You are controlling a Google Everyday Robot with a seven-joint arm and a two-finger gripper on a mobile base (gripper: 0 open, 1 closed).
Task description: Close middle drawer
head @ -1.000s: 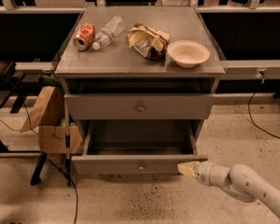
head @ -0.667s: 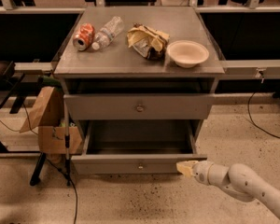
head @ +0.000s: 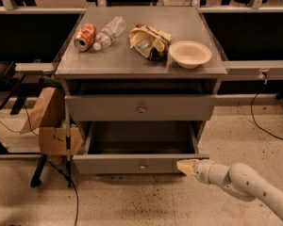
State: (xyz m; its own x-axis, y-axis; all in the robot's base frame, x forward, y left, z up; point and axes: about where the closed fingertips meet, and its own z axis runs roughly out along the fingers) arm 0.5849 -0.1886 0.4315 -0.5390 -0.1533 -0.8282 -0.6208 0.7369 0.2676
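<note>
The middle drawer (head: 140, 165) of the gray cabinet stands pulled out. Its long empty tray is visible behind a low front panel with a small round knob (head: 142, 166). My gripper (head: 185, 166) sits at the right end of that front panel, touching or nearly touching it at panel height. The cream-coloured fingertips are pressed together with nothing between them. The white arm reaches in from the lower right corner.
Above it is a taller drawer front (head: 141, 108), pushed in. The cabinet top (head: 108, 62) carries a red can (head: 85, 36), a plastic bottle (head: 108, 32), a crumpled bag (head: 148, 41) and a white bowl (head: 189, 54). A cardboard box (head: 52, 126) and a stand sit to the left.
My gripper has edged slightly left and up against the drawer's front panel. The drawer looks slightly further in than before.
</note>
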